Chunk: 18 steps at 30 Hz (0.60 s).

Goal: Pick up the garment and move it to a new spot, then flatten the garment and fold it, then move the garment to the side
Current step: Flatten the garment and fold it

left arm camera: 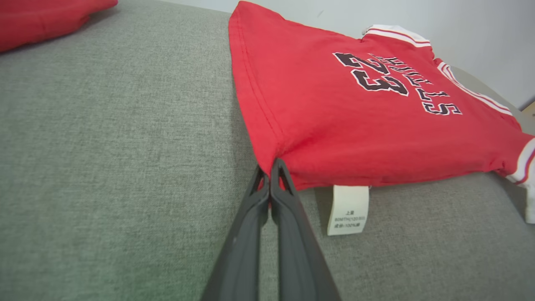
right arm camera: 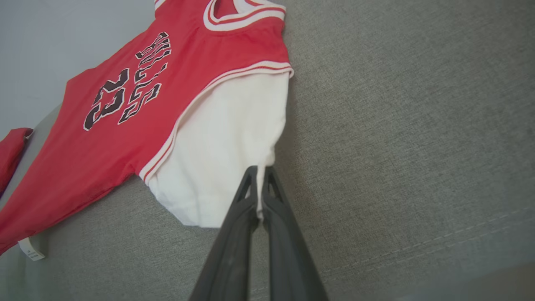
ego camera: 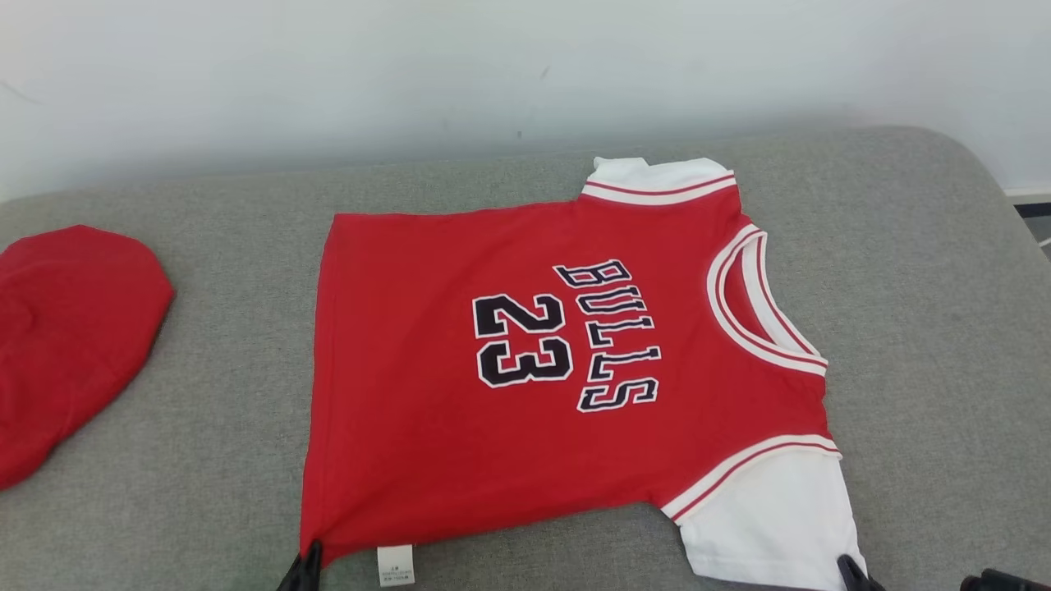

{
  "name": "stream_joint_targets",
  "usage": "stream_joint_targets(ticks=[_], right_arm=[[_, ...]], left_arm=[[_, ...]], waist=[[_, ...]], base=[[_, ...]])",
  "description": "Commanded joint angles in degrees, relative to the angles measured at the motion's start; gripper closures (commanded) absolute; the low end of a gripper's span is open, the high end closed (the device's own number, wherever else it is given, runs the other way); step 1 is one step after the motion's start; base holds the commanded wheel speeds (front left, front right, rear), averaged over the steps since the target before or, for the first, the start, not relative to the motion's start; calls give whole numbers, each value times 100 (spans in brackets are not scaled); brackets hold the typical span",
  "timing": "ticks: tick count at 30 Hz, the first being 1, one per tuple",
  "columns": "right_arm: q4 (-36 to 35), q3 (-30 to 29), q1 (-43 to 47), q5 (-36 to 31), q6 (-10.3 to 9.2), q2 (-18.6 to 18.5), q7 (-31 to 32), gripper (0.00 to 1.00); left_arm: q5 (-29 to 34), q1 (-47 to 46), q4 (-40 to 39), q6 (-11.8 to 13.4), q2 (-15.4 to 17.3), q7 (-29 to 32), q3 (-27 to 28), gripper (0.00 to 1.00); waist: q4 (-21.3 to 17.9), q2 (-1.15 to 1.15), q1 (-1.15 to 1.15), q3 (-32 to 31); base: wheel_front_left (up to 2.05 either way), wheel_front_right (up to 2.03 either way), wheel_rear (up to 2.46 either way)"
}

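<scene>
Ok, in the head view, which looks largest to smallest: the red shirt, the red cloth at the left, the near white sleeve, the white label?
1. red shirt
2. red cloth, though the picture's edge cuts it off
3. near white sleeve
4. white label

The red garment (ego camera: pixel 427 460) bears "BULLS" and "23" in black, white-edged characters. Its white hem tag (left arm camera: pixel 348 209) carries small print, seemingly including "100%"; the rest is illegible.
</scene>
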Motion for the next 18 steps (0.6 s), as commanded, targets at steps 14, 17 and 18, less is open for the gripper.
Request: stream_joint_targets(ticks=[14,17,18], right_arm=[[-295,-110,223,-187,3,122,186,100],[-376,-160,104,-131,3,176,165,100],[-415,-183,47,-119,3,198,159,100]], left_arm=[[432,235,153,-178,-140,-23,264,100],[502,188,131,-184,-145,-23,294,100],[522,161,120,-188,-147,-23,310,100]], waist=[[21,1,1,-58],[-4,1,1,-62],[-17,1,1,-64]], base=[[0,0,0],[0,0,0],[0,0,0]])
